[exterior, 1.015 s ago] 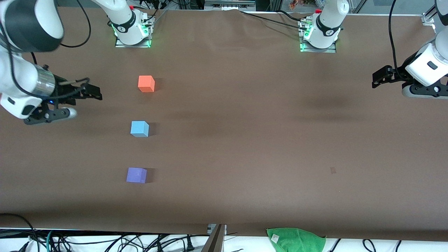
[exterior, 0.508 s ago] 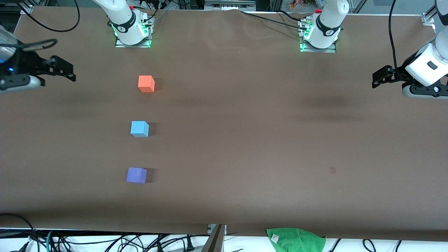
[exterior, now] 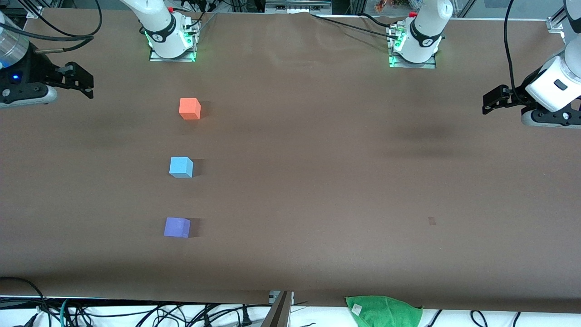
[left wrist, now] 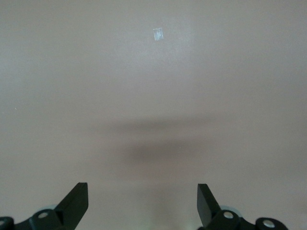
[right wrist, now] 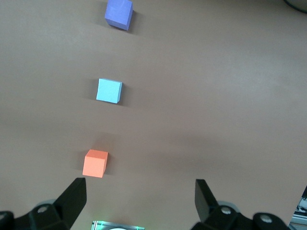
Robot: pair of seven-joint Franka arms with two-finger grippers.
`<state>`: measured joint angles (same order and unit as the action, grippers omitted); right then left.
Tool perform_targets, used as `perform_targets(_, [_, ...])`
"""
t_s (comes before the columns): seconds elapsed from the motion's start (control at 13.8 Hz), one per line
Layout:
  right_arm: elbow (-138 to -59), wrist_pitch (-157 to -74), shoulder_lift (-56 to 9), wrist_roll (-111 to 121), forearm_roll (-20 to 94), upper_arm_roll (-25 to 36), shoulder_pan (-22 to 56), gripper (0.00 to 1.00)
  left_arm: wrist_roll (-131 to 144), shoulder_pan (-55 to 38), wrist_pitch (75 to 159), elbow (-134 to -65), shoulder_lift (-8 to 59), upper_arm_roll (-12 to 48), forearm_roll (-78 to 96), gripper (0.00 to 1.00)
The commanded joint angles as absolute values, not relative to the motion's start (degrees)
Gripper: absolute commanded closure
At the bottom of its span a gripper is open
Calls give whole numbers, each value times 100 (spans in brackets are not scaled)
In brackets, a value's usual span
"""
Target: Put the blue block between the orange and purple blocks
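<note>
Three small cubes stand apart in a line on the brown table. The orange block [exterior: 189, 108] [right wrist: 95, 163] is closest to the robot bases. The blue block [exterior: 181, 167] [right wrist: 109, 90] sits in the middle, and the purple block [exterior: 177, 227] [right wrist: 119, 13] is nearest the front camera. My right gripper [exterior: 81, 81] [right wrist: 140, 184] hangs open and empty over the table's edge at the right arm's end, well clear of the cubes. My left gripper [exterior: 491, 101] [left wrist: 142, 187] waits open and empty over bare table at the left arm's end.
A green cloth [exterior: 383, 311] lies at the table's front edge, with cables hanging below it. A small pale mark [exterior: 431, 221] [left wrist: 158, 34] shows on the table surface toward the left arm's end. Both arm bases [exterior: 171, 43] stand along the back edge.
My right gripper has drawn away from the cubes, toward the right arm's end of the table and toward the bases. The three cubes and the left arm have not moved.
</note>
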<state>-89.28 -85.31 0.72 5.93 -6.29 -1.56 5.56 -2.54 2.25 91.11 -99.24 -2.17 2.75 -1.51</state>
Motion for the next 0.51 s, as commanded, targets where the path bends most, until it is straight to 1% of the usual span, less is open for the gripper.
perform_targets(0.0, [-8992,-8455,150,659,-703,-202,466,0,-334,255,9062,-9914,-246,290,-53,0])
perform_targets(0.15, [-8895,-8437,-8,633,-686,-193,466,0,-334,255,9062,-9914,-246,290,-53,0])
perform_targets(0.44, [-8868,-8438,-44,642,-703,-193,448,0,-325,255,9062,-9914,-246,290,-53,0])
